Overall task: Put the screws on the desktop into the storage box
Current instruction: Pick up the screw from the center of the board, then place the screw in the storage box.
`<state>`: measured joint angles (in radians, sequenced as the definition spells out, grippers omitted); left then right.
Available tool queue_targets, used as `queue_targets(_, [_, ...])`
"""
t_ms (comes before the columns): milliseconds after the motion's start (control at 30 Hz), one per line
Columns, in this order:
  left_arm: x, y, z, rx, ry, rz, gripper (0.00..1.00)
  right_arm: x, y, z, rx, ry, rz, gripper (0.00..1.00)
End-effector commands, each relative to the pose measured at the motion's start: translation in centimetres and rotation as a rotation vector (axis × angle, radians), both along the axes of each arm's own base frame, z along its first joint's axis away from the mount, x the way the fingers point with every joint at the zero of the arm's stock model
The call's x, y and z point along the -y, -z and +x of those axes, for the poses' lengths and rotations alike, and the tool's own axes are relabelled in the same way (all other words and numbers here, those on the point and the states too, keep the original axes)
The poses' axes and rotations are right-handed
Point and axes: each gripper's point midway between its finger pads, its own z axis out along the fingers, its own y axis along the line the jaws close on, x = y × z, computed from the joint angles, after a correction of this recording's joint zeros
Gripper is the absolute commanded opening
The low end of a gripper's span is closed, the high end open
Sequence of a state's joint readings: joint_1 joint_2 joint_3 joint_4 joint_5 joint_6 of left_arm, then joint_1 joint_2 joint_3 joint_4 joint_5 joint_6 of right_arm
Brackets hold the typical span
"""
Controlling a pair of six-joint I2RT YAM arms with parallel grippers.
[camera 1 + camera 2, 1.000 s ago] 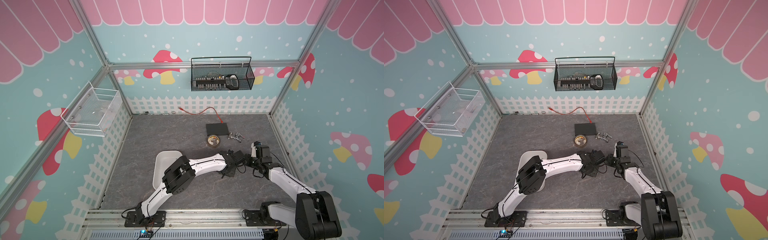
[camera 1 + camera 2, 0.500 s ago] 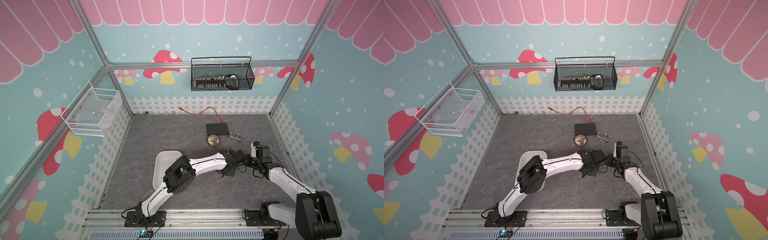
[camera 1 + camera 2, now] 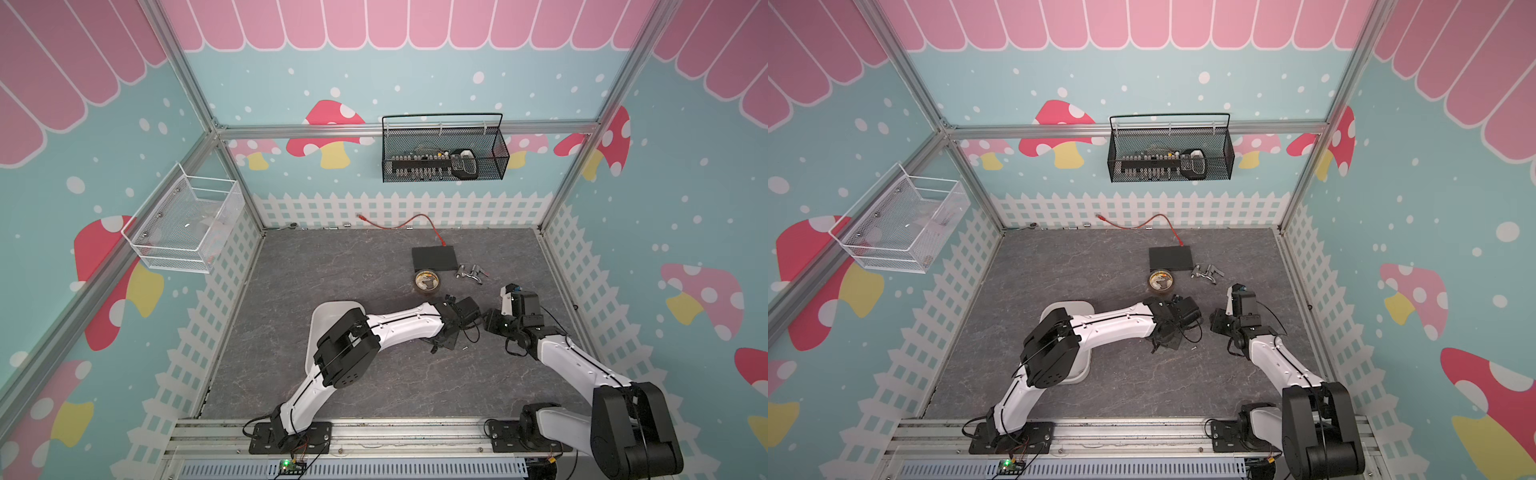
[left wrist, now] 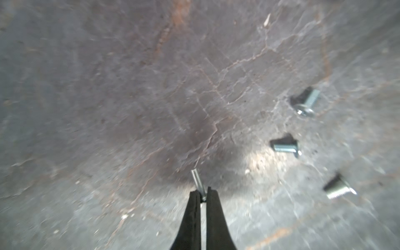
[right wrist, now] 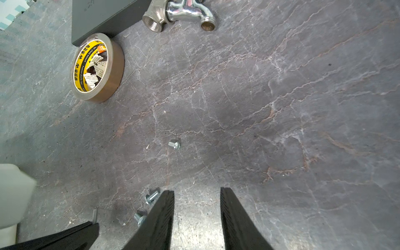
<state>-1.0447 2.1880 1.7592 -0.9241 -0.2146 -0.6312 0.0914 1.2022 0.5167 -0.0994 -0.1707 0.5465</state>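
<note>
In the left wrist view my left gripper is shut on a small silver screw, whose shaft sticks out past the tips, just above the dark grey desktop. Three more screws lie beside it. My right gripper stands open over bare desktop, with screws close by one finger and another screw farther off. In both top views the two grippers face each other at mid-right. The white storage box lies partly hidden under the left arm.
A roll of brown tape, a flat black box and chrome tap fittings sit beyond the grippers. A red cable runs along the back fence. A black wire basket and a white mesh basket hang on the walls.
The left gripper's jaws have closed onto a screw. The left arm has moved a little to the left; the right arm stays almost where it was.
</note>
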Motion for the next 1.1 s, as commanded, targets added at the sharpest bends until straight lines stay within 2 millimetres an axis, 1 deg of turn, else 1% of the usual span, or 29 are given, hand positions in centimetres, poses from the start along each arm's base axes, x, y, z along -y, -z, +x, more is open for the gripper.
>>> queue_targets(0, [0.4, -4.6, 0.2, 0.048, 0.014, -0.102, 0.0, 0.2, 0.0, -0.1, 0.012, -0.005, -0.006, 0.41])
queue_targets(100, [-1.1, -6.2, -0.2, 0.076, 0.0, -0.123, 0.0, 0.1, 0.1, -0.1, 0.01, -0.007, -0.004, 0.41])
queue_targets(167, [-2.9, -7.5, -0.3, 0.101, -0.031, -0.133, 0.0, 0.0, 0.2, -0.1, 0.006, -0.012, -0.001, 0.41])
queue_targets(200, [-4.1, -7.5, -0.3, 0.113, -0.054, -0.12, 0.0, 0.0, 0.2, -0.2, 0.006, -0.013, 0.0, 0.41])
queue_targets(300, [-9.0, -8.1, -0.2, 0.136, -0.139, -0.12, 0.0, 0.2, 0.2, -0.2, 0.002, -0.012, -0.014, 0.41])
queue_targets(367, [-12.9, -7.9, -0.2, 0.131, -0.211, -0.123, 0.0, 0.4, -0.1, -0.1, 0.008, -0.005, -0.029, 0.41])
queue_targets(467, [-17.9, -8.0, -0.4, 0.138, -0.299, -0.148, 0.0, 0.3, -0.4, -0.1, 0.025, -0.008, -0.022, 0.41])
queue_targets(500, [-19.2, -7.8, -0.5, 0.136, -0.322, -0.153, 0.0, 0.3, -0.4, -0.1, 0.023, -0.01, -0.02, 0.41])
queue_targets(567, [-21.9, -8.2, -0.6, 0.153, -0.373, -0.184, 0.0, 0.1, -0.1, -0.2, 0.014, -0.017, -0.017, 0.41])
queue_targets(633, [-24.0, -8.1, -0.4, 0.172, -0.417, -0.193, 0.0, 0.3, 0.0, -0.3, 0.006, -0.012, -0.029, 0.41])
queue_targets(667, [-24.7, -7.6, -0.3, 0.166, -0.428, -0.197, 0.0, 0.5, 0.0, -0.2, 0.006, -0.007, -0.035, 0.41])
queue_targets(733, [-25.3, -6.3, -0.2, 0.124, -0.43, -0.197, 0.0, 0.4, -0.2, -0.2, 0.012, -0.009, -0.037, 0.41])
queue_targets(767, [-25.6, -5.7, -0.2, 0.108, -0.436, -0.18, 0.08, 0.4, -0.2, -0.3, 0.008, -0.009, -0.038, 0.41])
queue_targets(833, [-25.7, -5.0, 0.0, 0.091, -0.441, -0.161, 0.36, 0.3, -0.1, -0.6, -0.002, -0.014, -0.04, 0.42])
queue_targets(867, [-25.7, -5.1, 0.1, 0.094, -0.441, -0.161, 0.44, 0.1, -0.1, -0.7, -0.005, -0.021, -0.038, 0.43])
queue_targets(933, [-25.9, -5.6, 0.4, 0.124, -0.443, -0.165, 0.56, -0.4, 0.0, -0.9, -0.01, -0.036, -0.051, 0.45])
queue_targets(967, [-26.0, -6.1, 0.6, 0.144, -0.445, -0.175, 0.58, -0.6, 0.0, -1.0, -0.02, -0.041, -0.066, 0.45])
queue_targets(1067, [-25.5, -7.1, 0.5, 0.182, -0.419, -0.241, 0.58, -1.4, 0.1, -1.8, -0.078, -0.072, -0.076, 0.45])
